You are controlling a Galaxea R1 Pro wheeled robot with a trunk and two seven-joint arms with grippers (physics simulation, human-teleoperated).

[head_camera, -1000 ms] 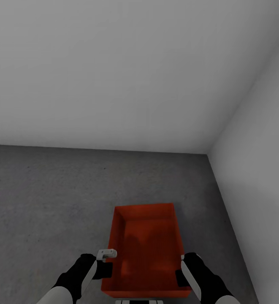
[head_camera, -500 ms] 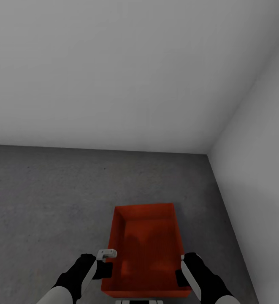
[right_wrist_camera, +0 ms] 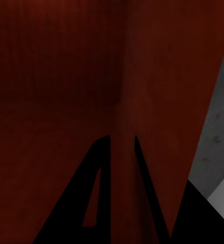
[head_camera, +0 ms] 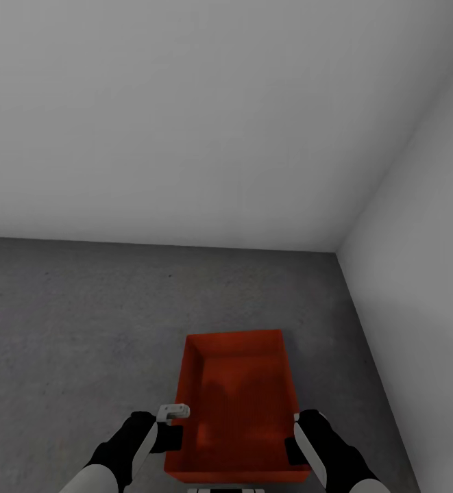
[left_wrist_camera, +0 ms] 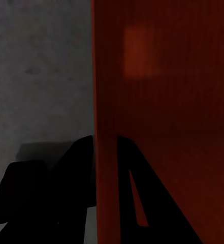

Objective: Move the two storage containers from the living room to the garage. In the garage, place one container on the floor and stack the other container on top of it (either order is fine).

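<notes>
Head view: a red-orange bin [head_camera: 236,404] sits low in the frame, open side up, nothing inside it. It lies in the garage, near the corner where the back wall [head_camera: 185,123] meets the side wall [head_camera: 425,239], over the dark grey floor [head_camera: 75,322]. Whether its base touches the floor or is held just above it cannot be told. The left gripper [head_camera: 173,419] is at the bin's left long wall, near the end closest to the robot. The right gripper [head_camera: 296,438] is at the right long wall, roughly opposite. Both black forearms reach in from the bottom edge.

Left wrist view: the bin's thin wall [left_wrist_camera: 95,127] runs edge-on between the two dark fingers [left_wrist_camera: 71,173], one outside over the floor [left_wrist_camera: 35,76], one inside the bin against the red interior. The jaws straddle the wall and appear closed on it.

Right wrist view: the same arrangement. The bin [right_wrist_camera: 56,76] occupies most of the frame, and its wall passes between the two dark fingers [right_wrist_camera: 94,173]. The jaws appear clamped on that wall. A wedge of floor [right_wrist_camera: 216,127] shows beyond the bin's edge, with a pale strip of wall at the corner.
</notes>
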